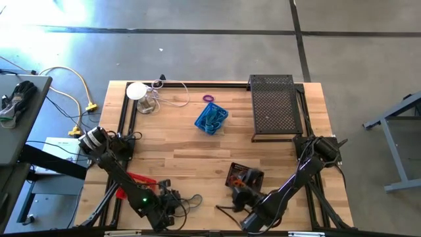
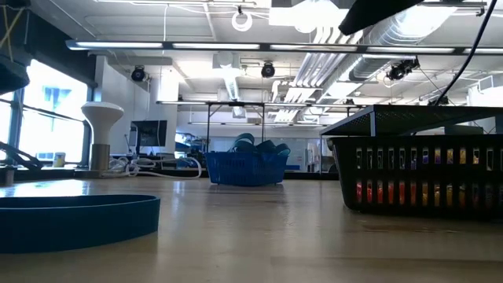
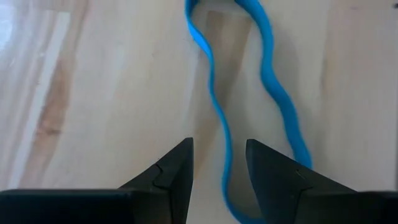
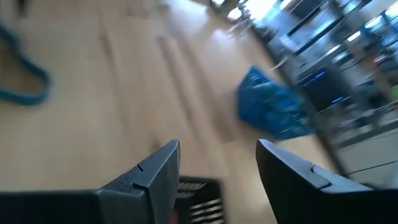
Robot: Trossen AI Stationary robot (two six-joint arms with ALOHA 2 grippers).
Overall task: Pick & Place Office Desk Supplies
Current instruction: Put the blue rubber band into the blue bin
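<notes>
A blue band loop (image 3: 273, 81) lies flat on the wooden table, also showing in the low view as blue band (image 2: 75, 214). My left gripper (image 3: 219, 165) hovers open over its near end, one strand running between the fingertips; I cannot tell whether they touch it. In the high view my left gripper (image 1: 172, 201) is near the front edge. My right gripper (image 4: 217, 165) is open and holds nothing, just above a small black mesh basket (image 1: 243, 176) of coloured items. A blue basket (image 1: 211, 119) holding blue bands stands mid-table.
A large black mesh tray (image 1: 273, 105) stands at the far right, a white round disc (image 1: 137, 91) with cables at the far left, and a purple ring (image 1: 209, 98) lies behind the blue basket. Something red (image 1: 138, 179) lies partly under my left arm.
</notes>
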